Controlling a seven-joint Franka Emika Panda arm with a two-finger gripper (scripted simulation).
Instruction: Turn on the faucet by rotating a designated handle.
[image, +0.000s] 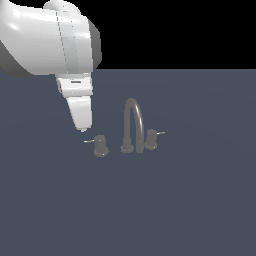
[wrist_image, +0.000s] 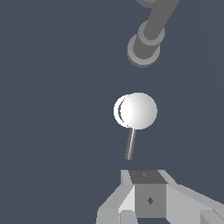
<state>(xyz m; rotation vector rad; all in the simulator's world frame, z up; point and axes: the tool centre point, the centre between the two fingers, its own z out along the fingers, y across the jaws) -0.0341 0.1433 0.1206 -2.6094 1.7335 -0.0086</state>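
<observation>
The dark grey faucet has a tall arched spout (image: 133, 120) between two small knobs. The handle (image: 101, 146) is the knob on the exterior view's left, slightly larger-looking, with a thin pale lever rod (image: 89, 141) pointing away from the spout. In the wrist view the handle (wrist_image: 138, 110) shows from above as a bright round top, with its rod (wrist_image: 130, 144) reaching toward my fingers. My gripper (image: 81, 129) hangs pointing down just above and beside the rod's free end, apart from it. Its jaws look closed together and empty in the wrist view (wrist_image: 146, 175).
The twin knob (image: 151, 139) with its own lever stands on the spout's other side. The spout's round base (wrist_image: 143, 49) lies beyond the handle in the wrist view. Everything stands on a flat dark blue-grey surface (image: 190, 200). My bulky white arm (image: 50, 40) fills the upper left.
</observation>
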